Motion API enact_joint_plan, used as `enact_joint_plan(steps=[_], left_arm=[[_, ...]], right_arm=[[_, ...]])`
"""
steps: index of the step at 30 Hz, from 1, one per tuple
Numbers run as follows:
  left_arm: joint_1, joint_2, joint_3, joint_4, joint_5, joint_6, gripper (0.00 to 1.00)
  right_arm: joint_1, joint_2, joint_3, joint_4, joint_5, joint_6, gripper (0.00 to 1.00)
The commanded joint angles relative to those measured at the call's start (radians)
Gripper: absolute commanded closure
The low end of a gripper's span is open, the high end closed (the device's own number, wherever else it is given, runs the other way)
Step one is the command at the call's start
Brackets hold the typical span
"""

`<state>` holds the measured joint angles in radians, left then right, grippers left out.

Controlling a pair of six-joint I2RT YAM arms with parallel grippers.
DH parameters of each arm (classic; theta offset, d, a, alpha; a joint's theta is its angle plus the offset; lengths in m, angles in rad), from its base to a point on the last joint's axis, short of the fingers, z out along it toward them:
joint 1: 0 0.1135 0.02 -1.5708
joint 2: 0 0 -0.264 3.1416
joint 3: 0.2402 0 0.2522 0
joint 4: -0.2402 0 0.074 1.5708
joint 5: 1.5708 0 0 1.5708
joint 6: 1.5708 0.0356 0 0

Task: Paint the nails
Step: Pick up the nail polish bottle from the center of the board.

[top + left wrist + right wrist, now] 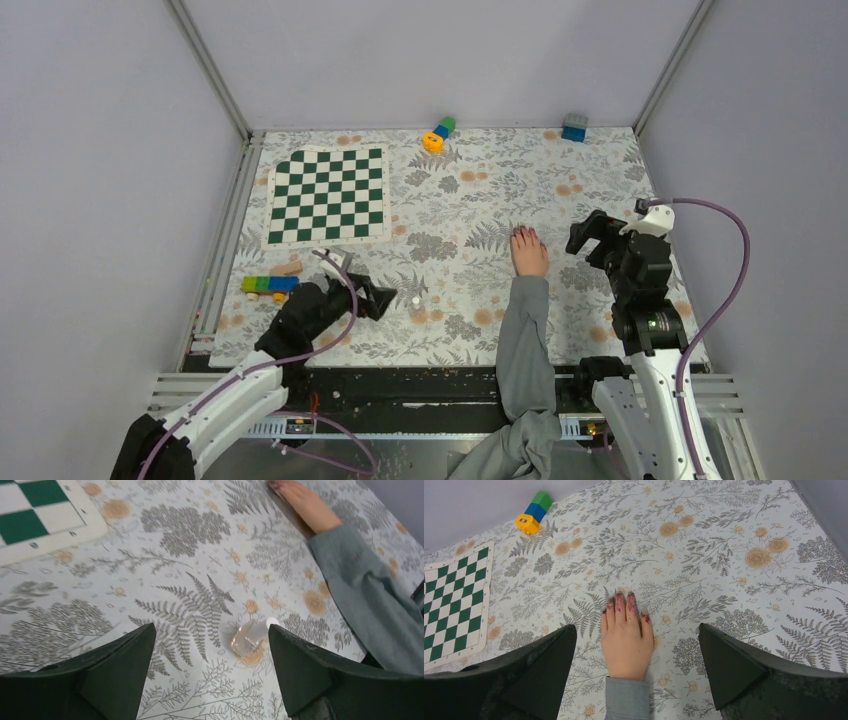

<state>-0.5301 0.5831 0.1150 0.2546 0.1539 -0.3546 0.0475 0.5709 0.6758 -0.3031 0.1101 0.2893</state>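
The hand [626, 647] lay flat on the flowered counter [734, 525], its length running straight away from the arm bases, so the dark-red nails [624, 601] sat at its far end. The right arm's fingers [536, 672] were much the nearer pair, spread wide and empty just beside the hand, with the nails off to their left. The left arm's fingers [112, 672], well apart from the hand, gaped just short of a small clear bottle [247, 640] without touching it.

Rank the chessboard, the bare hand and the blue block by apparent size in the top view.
1. chessboard
2. bare hand
3. blue block, clearly smallest, though it also sits farthest from the camera.
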Motion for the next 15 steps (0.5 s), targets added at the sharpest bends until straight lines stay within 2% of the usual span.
enact_joint_plan(steps=[1,7,15], left_arm=[[-0.059,0.039,-0.059,0.238,0.028,0.037,0.15],[-0.148,0.149,-0.064,0.331,0.019,0.052,0.16],[-0.298,0.309,-0.101,0.502,-0.112,0.070,0.15]], right_arm=[[-0.004,-0.008,0.012,0.018,-0.017,0.008,0.01],[-0.004,-0.006,0.012,0.017,-0.023,0.010,0.01],[-0.004,-0.014,0.016,0.013,-0.012,0.011,0.01]])
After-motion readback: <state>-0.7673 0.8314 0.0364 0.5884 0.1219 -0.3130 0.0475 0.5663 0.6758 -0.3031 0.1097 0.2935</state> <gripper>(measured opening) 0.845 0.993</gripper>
